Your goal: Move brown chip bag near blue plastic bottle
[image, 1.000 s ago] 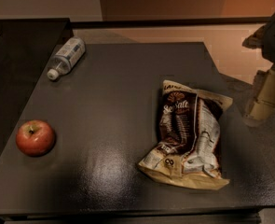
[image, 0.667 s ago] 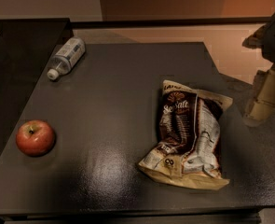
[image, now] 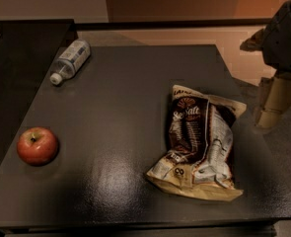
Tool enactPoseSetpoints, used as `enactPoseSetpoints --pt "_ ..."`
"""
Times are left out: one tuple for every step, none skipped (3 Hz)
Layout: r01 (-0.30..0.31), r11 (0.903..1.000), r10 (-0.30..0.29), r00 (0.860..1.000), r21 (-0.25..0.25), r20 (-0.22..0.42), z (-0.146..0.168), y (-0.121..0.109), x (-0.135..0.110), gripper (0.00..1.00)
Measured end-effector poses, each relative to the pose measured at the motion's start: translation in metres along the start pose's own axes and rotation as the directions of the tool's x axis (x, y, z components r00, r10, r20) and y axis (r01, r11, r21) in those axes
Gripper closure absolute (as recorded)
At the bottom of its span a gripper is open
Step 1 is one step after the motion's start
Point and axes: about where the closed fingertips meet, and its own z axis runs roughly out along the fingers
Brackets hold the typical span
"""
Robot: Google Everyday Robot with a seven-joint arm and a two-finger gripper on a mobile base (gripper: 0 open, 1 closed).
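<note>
The brown chip bag point(image: 199, 147) lies flat on the dark table point(image: 135, 83), right of centre, with its dark front and white lettering facing up. The blue plastic bottle point(image: 70, 60) lies on its side at the table's far left corner, white cap pointing toward the near left. My gripper point(image: 274, 105) hangs at the right edge of the view, just beyond the table's right edge, to the right of the bag's upper part and not touching it. The bag and the bottle are far apart, across the table.
A red apple point(image: 37, 145) sits near the table's left edge toward the front. A darker surface point(image: 17, 58) adjoins the table on the left. Tan floor point(image: 234, 43) lies beyond the far and right edges.
</note>
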Motion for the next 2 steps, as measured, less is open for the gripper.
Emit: enactPoseSetpoints --pt "0.184 0.9825 -0.184 0.983 -0.026 0.024 0.021 0.0 -0.024 0.0" --pt "0.372 0.9265 -0.369 0.927 -0.054 0.066 0.037 -0.001 -0.047 0.0"
